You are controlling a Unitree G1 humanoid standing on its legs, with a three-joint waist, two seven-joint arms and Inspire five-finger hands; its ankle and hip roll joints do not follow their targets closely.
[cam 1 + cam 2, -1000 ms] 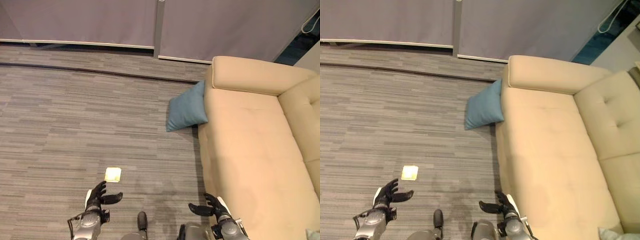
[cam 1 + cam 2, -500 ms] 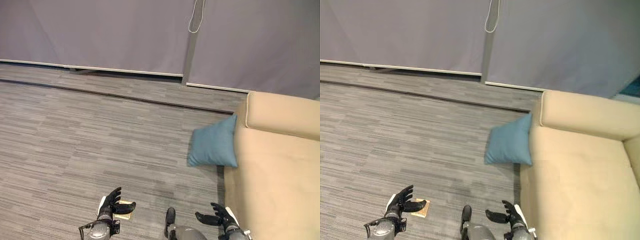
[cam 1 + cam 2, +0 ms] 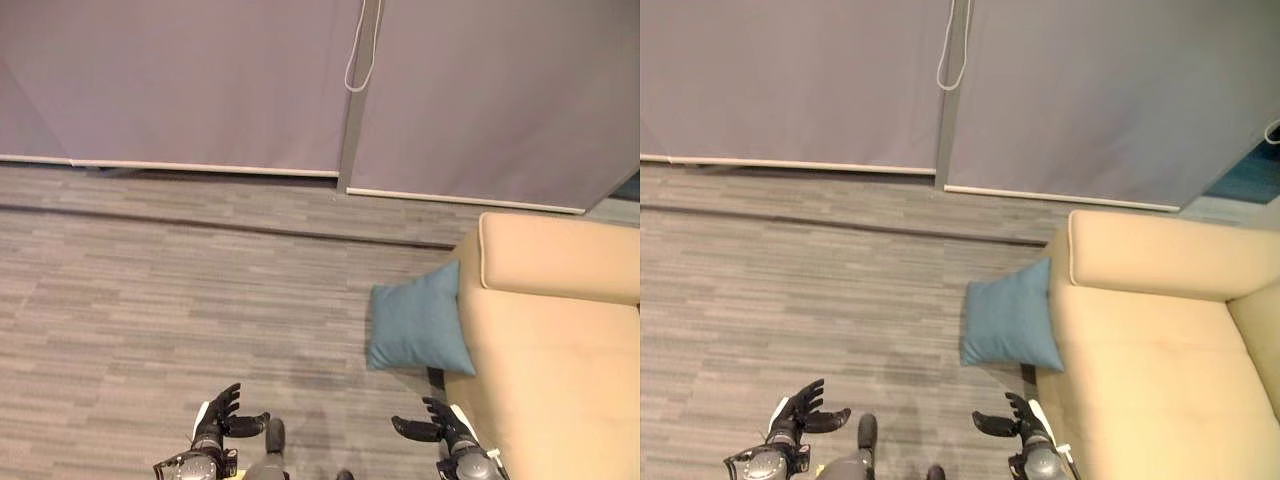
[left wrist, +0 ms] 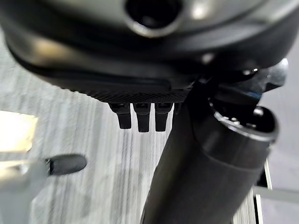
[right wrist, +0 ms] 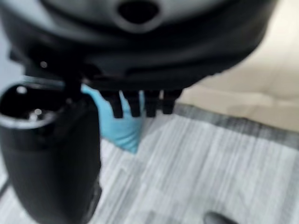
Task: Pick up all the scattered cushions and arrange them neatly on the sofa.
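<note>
**A:** Start with the hands. What are they doing?

**B:** The left hand (image 3: pixel 218 421) sits low in the head view, dark fingers spread and relaxed, thumb out to the side, holding nothing. The right hand (image 3: pixel 437 425) is the same: fingers loose and splayed, nothing in its grasp. Both hang above the floor (image 3: pixel 150 300), well short of anything to pick up.

**A:** Do the wrist views agree?

**B:** Yes. Past the left hand's straight fingertips (image 4: pixel 140 119) there is only striped carpet and a pale yellowish square patch (image 4: pixel 16 133) lying flat on it. Past the right hand's fingers (image 5: pixel 135 105) there is a corner of blue fabric and a band of cream upholstery beyond.

**A:** So where is the cushion?

**B:** The blue cushion (image 3: pixel 418 320) is a soft, roughly square pillow in matte teal cloth. It stands on the floor, leaning against the front of the sofa's seat near the arm, ahead of the right hand and apart from it.

**A:** And the sofa?

**B:** The sofa (image 3: pixel 1160 330) is cream-beige, smooth and padded, with a rounded, piped armrest and a broad flat seat.

**A:** Anything further out?

**B:** The floor is grey carpet with a fine streaked weave. Behind it hang plain grey-mauve wall panels (image 3: pixel 180 80) with a pale strip along the bottom edge, and a looped white cord (image 3: pixel 362 50) hangs down where two panels meet.
</note>
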